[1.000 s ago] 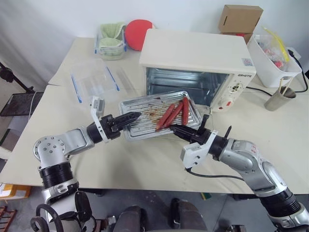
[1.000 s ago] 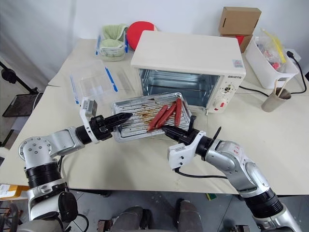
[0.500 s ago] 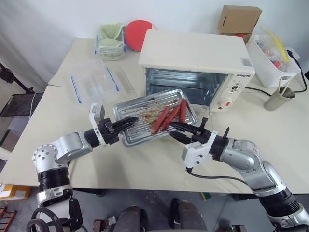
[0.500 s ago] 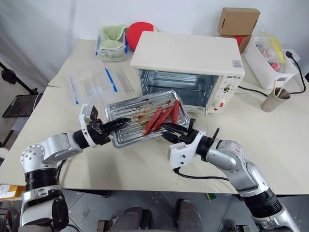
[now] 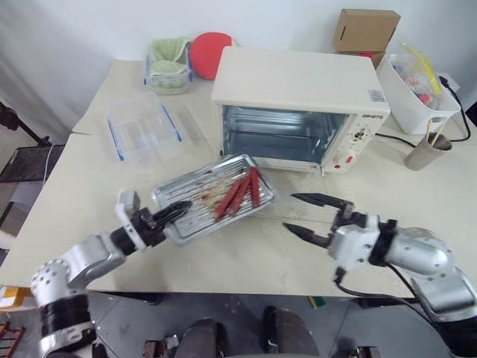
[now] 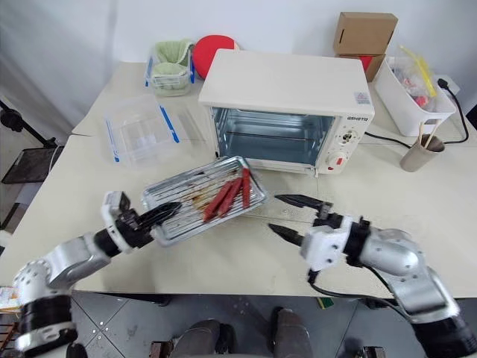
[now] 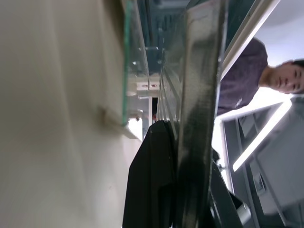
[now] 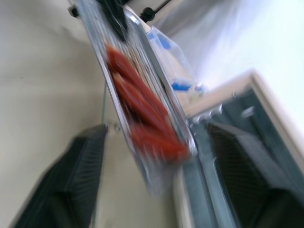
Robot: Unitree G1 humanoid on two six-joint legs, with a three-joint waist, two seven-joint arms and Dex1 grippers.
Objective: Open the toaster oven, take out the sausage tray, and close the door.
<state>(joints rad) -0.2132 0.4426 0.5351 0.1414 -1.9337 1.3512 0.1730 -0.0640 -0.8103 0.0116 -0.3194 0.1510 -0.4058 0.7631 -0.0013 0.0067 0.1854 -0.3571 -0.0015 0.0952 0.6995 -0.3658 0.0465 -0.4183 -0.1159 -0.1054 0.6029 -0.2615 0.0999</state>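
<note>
Left tool is clamped on the sausage tray rim to carry it, while the right tool is held agape, empty, nearby.

Head pair looks down over worktop, sharing toaster oven; wrist views sit close against sausage tray

Bare desk spans the lower centre of the frame between the sausage tray and the right pincer. The toaster oven blocks the upper centre, its mouth open. A clear container occupies the upper left.
</note>
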